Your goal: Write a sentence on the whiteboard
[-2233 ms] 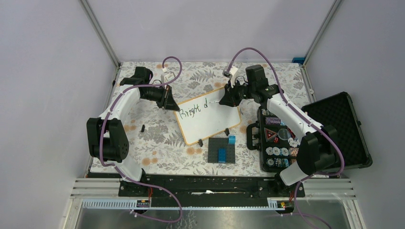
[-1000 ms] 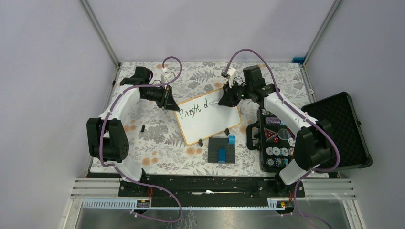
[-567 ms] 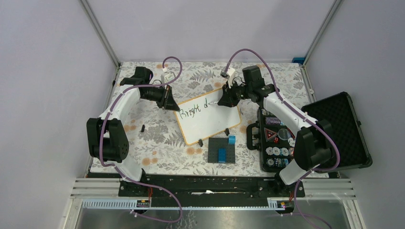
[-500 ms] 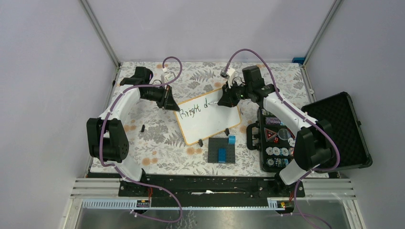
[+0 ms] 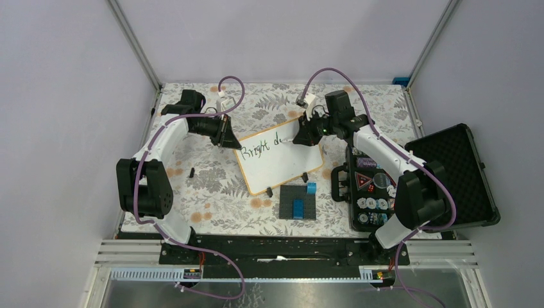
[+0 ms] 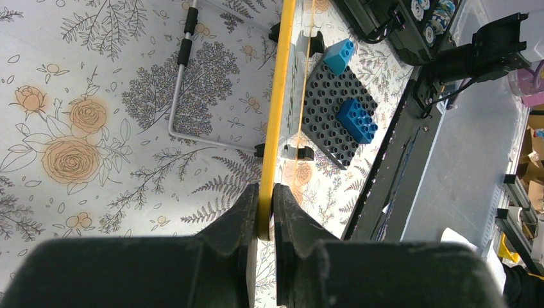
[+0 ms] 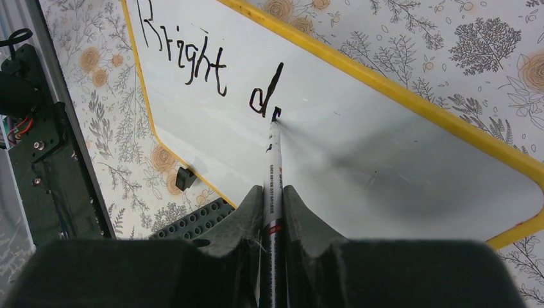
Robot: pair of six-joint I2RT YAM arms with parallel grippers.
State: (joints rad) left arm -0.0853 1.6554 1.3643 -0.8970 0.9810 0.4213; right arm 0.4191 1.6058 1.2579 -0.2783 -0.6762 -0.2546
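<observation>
Marker (image 7: 272, 151) rear hidden within right gripper (image 7: 274, 191)

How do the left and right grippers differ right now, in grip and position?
The left gripper clamps the whiteboard by its yellow frame edge; the right gripper clamps a marker. The left gripper sits at the board's rim; the right gripper is over its white face, with the marker tip at the "d" of the unfinished sentence. Shared: both are shut on something, and both are at the board.
</observation>
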